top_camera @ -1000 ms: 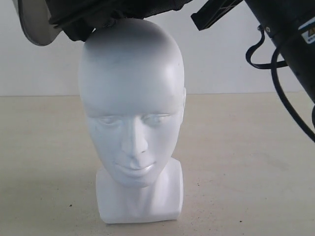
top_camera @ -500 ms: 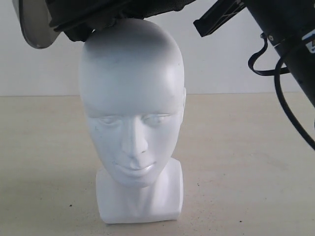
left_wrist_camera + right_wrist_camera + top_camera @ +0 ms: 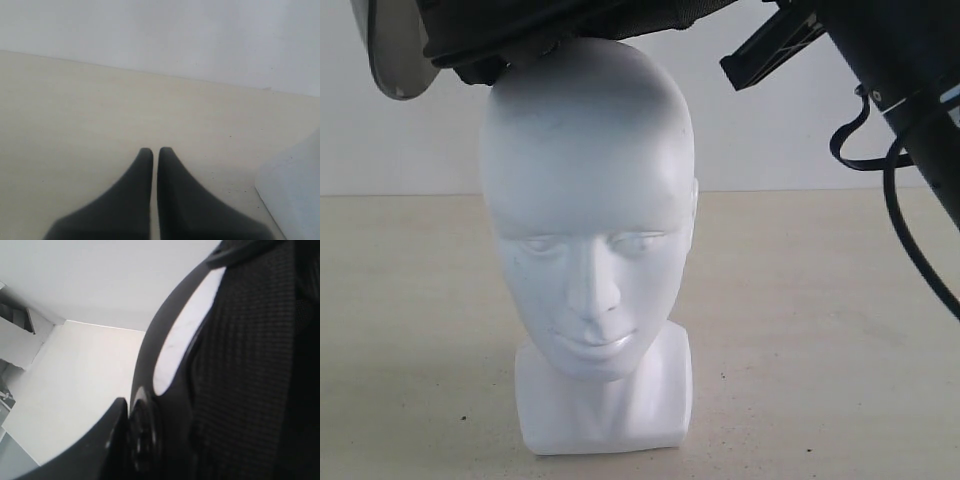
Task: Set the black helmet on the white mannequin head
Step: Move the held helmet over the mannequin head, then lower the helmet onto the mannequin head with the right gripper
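The white mannequin head (image 3: 588, 200) stands upright on its square base, facing the exterior camera. The black helmet (image 3: 580, 20) hangs tilted just over its crown, mostly cut off by the top edge, and its padded rim touches or nearly touches the crown. Its smoky visor (image 3: 392, 50) sticks out at the upper left. My right gripper (image 3: 137, 420) is shut on the helmet's rim; one finger is outside the shell and the other is hidden inside against the padding (image 3: 240, 370). My left gripper (image 3: 155, 151) is shut and empty, low over the table beside the head's base (image 3: 295, 190).
The right arm (image 3: 910, 80) with its looping black cable comes down from the upper right of the exterior view. The beige table (image 3: 820, 330) ends at a plain white wall behind the head.
The right arm and its black bracket have shifted a little to the right and down. The helmet has tipped slightly with them over the crown. The head has not moved.
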Controlling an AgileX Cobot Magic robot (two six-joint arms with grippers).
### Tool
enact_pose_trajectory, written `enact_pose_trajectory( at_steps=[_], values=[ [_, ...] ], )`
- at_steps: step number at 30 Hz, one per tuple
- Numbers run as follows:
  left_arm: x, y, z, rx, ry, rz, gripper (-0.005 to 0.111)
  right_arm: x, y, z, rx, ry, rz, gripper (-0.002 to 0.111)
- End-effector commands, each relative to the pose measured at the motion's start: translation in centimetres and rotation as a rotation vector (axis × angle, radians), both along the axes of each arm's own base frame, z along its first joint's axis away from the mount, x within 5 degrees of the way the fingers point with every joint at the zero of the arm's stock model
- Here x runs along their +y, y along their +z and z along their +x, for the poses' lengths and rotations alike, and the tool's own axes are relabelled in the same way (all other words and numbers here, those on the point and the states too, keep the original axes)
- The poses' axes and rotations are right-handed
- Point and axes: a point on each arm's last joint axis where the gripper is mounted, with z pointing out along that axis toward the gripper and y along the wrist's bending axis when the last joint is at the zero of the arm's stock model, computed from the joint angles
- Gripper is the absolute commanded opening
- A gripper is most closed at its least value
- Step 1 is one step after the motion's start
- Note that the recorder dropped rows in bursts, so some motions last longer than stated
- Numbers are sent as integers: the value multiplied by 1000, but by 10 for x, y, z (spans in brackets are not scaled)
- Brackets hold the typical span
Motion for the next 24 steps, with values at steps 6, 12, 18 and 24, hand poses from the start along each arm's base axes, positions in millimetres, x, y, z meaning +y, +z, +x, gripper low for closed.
enact_pose_trajectory(
  at_steps=[6, 12, 18, 24],
  values=[
    [0, -1, 0, 2, -1, -4, 4, 3, -21, 13, 84, -91, -139, 0],
    [0, -1, 0, 2, -1, -4, 4, 8, -38, 24, 134, -80, -131, 0],
    [0, -1, 0, 2, -1, -4, 4, 7, -39, 24, 132, -99, -140, 0],
    [0, -1, 0, 2, -1, -4, 4, -3, -51, 18, 194, -135, -127, 0]
  ],
)
